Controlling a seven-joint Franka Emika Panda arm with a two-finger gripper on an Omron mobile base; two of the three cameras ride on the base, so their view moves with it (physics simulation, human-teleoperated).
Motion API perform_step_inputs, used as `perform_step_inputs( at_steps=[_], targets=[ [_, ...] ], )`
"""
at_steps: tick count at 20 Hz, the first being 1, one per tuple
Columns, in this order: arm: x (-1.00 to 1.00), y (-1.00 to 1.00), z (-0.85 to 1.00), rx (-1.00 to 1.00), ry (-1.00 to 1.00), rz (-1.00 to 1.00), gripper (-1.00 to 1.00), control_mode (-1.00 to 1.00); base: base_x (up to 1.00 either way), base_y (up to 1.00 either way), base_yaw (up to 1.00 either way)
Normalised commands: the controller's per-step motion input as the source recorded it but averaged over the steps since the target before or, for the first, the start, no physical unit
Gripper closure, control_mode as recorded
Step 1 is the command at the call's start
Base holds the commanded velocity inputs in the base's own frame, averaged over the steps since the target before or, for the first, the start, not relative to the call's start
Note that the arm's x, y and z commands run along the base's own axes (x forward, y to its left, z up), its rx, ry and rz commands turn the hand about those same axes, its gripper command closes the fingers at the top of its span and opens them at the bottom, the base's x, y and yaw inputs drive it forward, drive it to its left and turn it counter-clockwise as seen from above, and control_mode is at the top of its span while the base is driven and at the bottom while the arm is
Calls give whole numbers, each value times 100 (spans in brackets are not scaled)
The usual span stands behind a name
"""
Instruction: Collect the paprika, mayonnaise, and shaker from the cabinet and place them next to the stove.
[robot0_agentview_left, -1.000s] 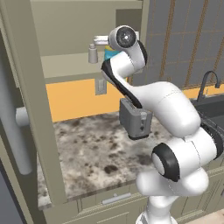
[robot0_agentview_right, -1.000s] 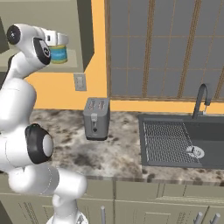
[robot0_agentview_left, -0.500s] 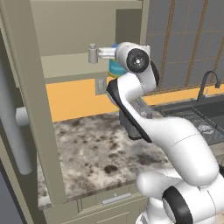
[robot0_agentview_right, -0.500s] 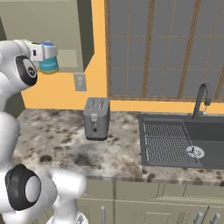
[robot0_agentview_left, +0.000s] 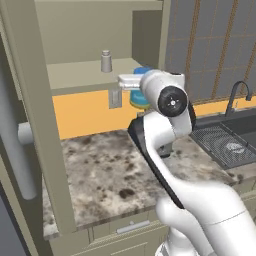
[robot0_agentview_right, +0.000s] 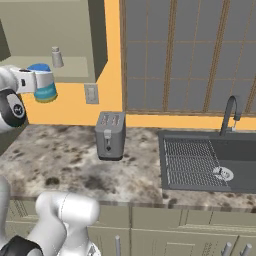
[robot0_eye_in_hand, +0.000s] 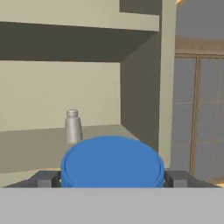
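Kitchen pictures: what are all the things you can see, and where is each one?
shaker: one, grey, upright on the cabinet shelf
mayonnaise: one, blue lid, held in the air in front of the cabinet, above the counter
cabinet: one, beige-olive, open, on the wall
toaster: one, grey, on the counter
counter: one, speckled stone
sink: one, dark, right of the toaster, with a faucet
wall socket: one, pale, above the toaster
arm: one, white
claw: one, closed on the mayonnaise
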Motion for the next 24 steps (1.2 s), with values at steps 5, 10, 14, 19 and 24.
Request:
perform_step_inputs(
  at_steps=[5,10,14,19,24],
  targets=[
    [-83,-17,-41,2,-2,-5,100,-100,0,0,0],
    [0,0,0,0,0,0,100,100,-79,-79,-14],
    [0,0,0,0,0,0,100,100,-54,-100,-13],
    [0,0,0,0,0,0,100,100,-4,-100,-7],
    [0,0,0,0,0,0,100,100,3,-100,-4]
  ],
)
